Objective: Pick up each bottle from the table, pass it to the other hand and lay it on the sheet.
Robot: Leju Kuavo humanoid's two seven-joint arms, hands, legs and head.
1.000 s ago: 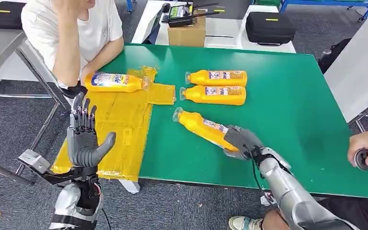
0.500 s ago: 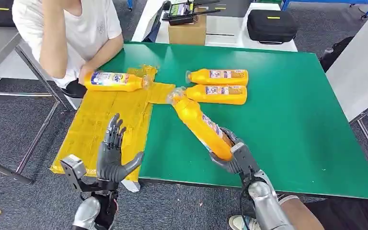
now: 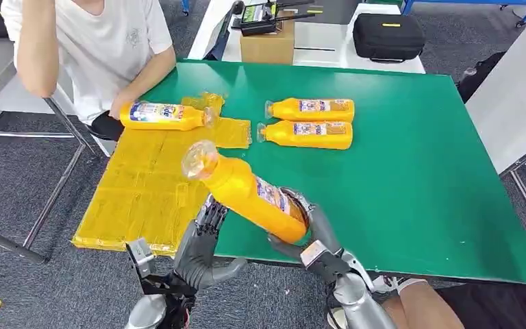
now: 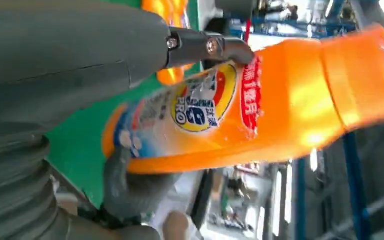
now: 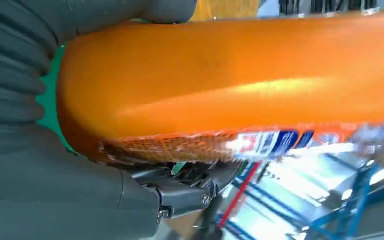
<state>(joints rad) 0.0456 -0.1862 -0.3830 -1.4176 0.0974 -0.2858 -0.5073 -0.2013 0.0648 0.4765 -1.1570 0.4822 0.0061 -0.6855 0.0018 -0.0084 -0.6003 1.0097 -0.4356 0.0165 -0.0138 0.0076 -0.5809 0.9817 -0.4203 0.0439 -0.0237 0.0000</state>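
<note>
Glossy plastic bottle (image 3: 253, 193), matt green table (image 3: 411, 178)

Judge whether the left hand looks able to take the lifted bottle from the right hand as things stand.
Probably yes: the left hand is open right beside the lifted bottle, which the right hand grips at its base, leaving the body free.

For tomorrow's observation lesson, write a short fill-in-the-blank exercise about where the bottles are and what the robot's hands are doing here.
1. The robot's ____ hand grips the raised bottle by its base.
2. The number of bottles lying on the green table is ____.
3. One bottle lies on the yellow ____, near the person.
4. The left hand is ____ the raised bottle.

Missing words: right; two; sheet; under
</note>
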